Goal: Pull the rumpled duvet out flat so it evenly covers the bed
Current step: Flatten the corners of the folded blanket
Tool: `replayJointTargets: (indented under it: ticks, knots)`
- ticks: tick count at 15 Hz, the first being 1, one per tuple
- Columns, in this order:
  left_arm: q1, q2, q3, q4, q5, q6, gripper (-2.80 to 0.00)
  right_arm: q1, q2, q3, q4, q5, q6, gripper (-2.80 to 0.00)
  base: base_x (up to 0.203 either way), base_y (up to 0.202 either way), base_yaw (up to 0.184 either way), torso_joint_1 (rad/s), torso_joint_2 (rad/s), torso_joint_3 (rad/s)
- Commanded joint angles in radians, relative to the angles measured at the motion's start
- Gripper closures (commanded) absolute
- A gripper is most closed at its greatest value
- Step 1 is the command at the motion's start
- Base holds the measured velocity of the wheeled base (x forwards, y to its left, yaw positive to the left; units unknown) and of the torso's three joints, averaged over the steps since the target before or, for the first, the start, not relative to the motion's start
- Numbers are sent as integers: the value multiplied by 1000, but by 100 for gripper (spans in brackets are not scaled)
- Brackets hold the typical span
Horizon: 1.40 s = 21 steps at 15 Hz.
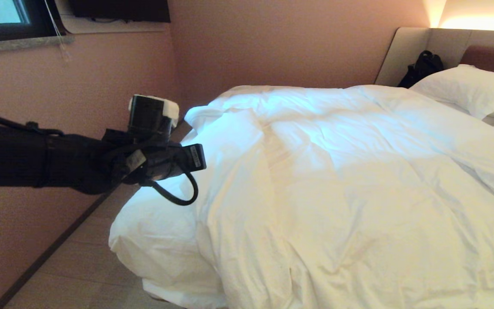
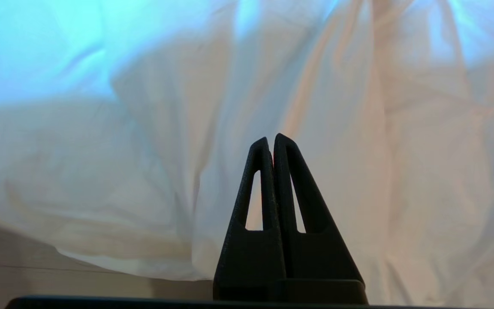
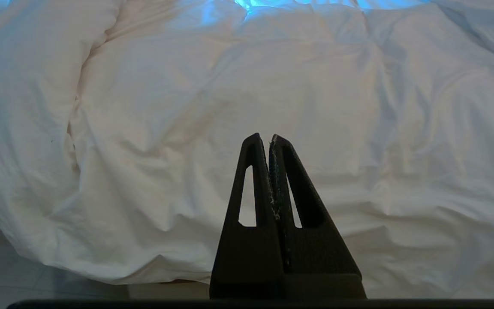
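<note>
Head view: duvet (image 1: 358, 180), white and wrinkled, spread across nearly the whole bed (image 1: 405, 56), with 1 thick lengthwise fold (image 1: 238, 180) doubled over along the side nearest the pink wall (image 1: 58, 107); near corner bulging over the mattress edge and hanging toward the tiled floor (image 1: 79, 266). Reddish-brown padded headboard at upper right, with 2 white pillows (image 1: 465, 88) lying uncovered before it and a dark bag (image 1: 420, 68) propped in the corner beside it. Left arm (image 1: 37, 159) reaching in from the left, raised above the gap between wall and bed, its wrist camera and looped cable over the folded edge. Left wrist view: left gripper (image 2: 271, 139) with both black fingers pressed together, nothing between them, held clear above the duvet's fold, floor visible just beyond the hanging hem. Right wrist view: right gripper (image 3: 264, 137) likewise closed tight and empty, facing the near side of the duvet where the hem drapes down to the floor; right arm outside the head view.
</note>
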Motion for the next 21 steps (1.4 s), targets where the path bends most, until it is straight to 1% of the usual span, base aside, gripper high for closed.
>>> replayJointTargets:
  ticks: [1,3,5,7,9,10,14,16,18,21]
  knots:
    - [8,151,-209,148,-18,42,0,0,0,-1,1,0,0,0,0,0,0,0,0,0]
    - [10,239,-319,221,-27,79,0,0,0,-1,1,0,0,0,0,0,0,0,0,0]
    - [11,296,-374,247,-31,97,0,0,0,0,1,0,0,0,0,0,0,0,0,0]
    - [11,303,-369,259,-32,113,0,0,0,-1,1,0,0,0,0,0,0,0,0,0]
    - [11,303,-349,249,-35,163,0,0,0,-1,1,0,0,0,0,0,0,0,0,0]
    - [9,308,-338,246,-42,169,-280,0,0,-1,1,0,0,0,0,0,0,0,0,0]
    - [2,310,-309,243,-114,170,-280,0,0,0,1,0,0,0,0,0,0,0,0,0]
    - [2,320,-293,210,-149,173,-280,0,0,-1,1,0,0,0,0,0,0,0,0,0]
    - [1,342,-242,103,-162,187,-280,0,0,1,1,0,0,0,0,0,0,0,0,0]
    - [-11,390,-143,-154,-164,267,-280,0,0,-1,1,0,0,0,0,0,0,0,0,0]
